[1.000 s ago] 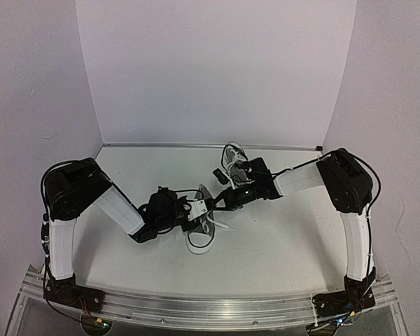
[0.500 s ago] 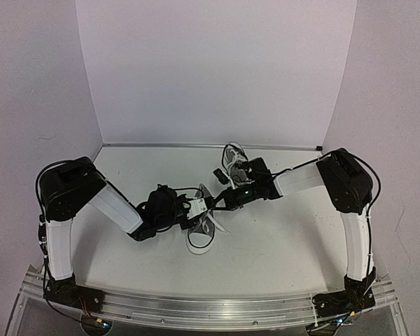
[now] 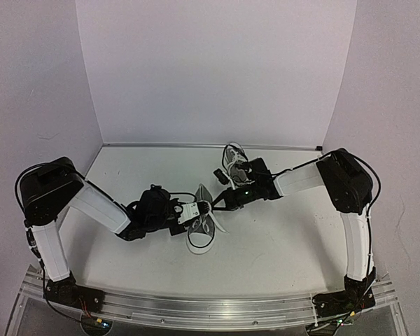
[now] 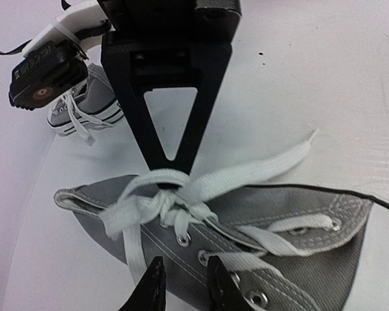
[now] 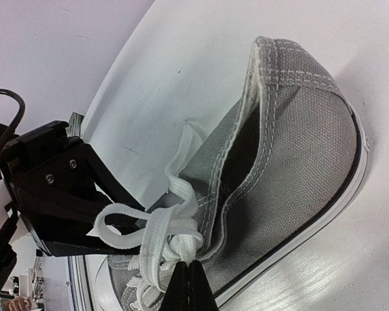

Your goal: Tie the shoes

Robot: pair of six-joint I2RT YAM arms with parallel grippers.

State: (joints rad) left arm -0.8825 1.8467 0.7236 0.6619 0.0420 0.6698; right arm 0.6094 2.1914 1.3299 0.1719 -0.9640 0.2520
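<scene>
Near shoe (image 3: 196, 241) sits approx mid-worktop btwn the two arms, toe end toward the arm bases, grey canvas up & white sole edge showing round it. Its white lace (image 4: 181, 197) is bunched in a loose knot over the top eyelets. One free end runs off across the canvas onto the worktop (image 3: 287, 238), and another strand hangs down the shoe's flank. R fingers (image 5: 188, 285) are closed tight, tips together, pinching the white lace right at that bunch; in L wrist view they show as a black wedge w/ its point on the knot. L fingers (image 3: 204, 208) come in from the opposite side, tips just beside the R ones. They stand a little apart w/ a narrow gap over the eyelet row; only canvas shows in the gap, nothing seen gripped. In R wrist view a loop of lace crosses in front of the L tips, can't tell if it touches them. 2nd shoe (image 3: 231, 158) stands farther back near the rear wall, just behind the R wrist & partly hidden by it, laces loose. Both arms reach inward, low over the worktop.
</scene>
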